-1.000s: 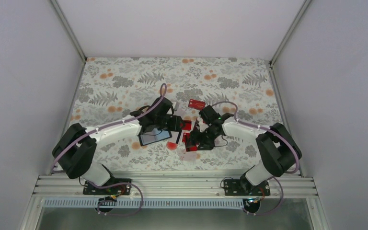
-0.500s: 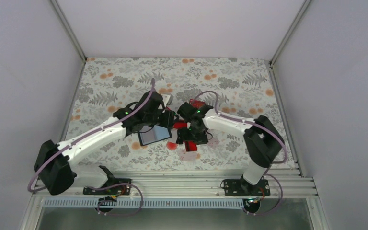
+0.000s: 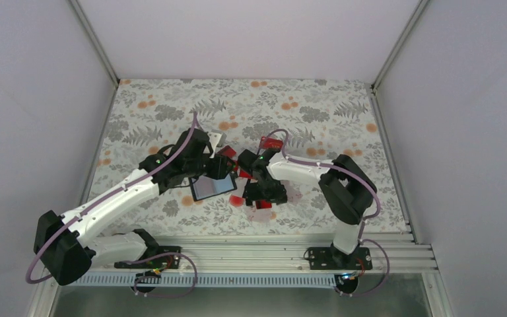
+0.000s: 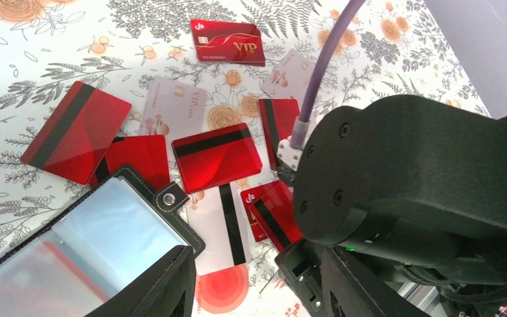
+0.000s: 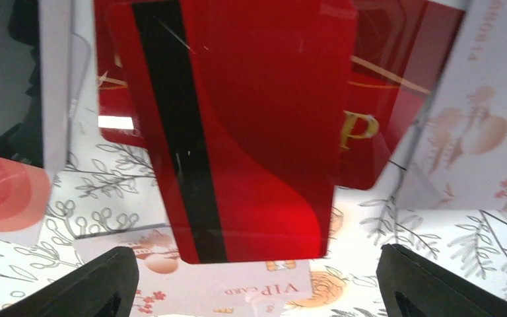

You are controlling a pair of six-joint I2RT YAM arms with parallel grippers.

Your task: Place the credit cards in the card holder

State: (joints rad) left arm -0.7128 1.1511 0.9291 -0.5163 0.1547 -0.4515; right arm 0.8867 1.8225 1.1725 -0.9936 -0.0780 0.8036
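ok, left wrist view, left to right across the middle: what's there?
Tilted red black-striped plastic card → pale flat VIP card → level red black-striped card → bulky black right arm housing.

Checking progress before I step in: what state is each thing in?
card holder: open, inner face up
red cards: scattered loose, outside the card holder
left end effector: open, one finger over the card holder
right end effector: open above a striped red card
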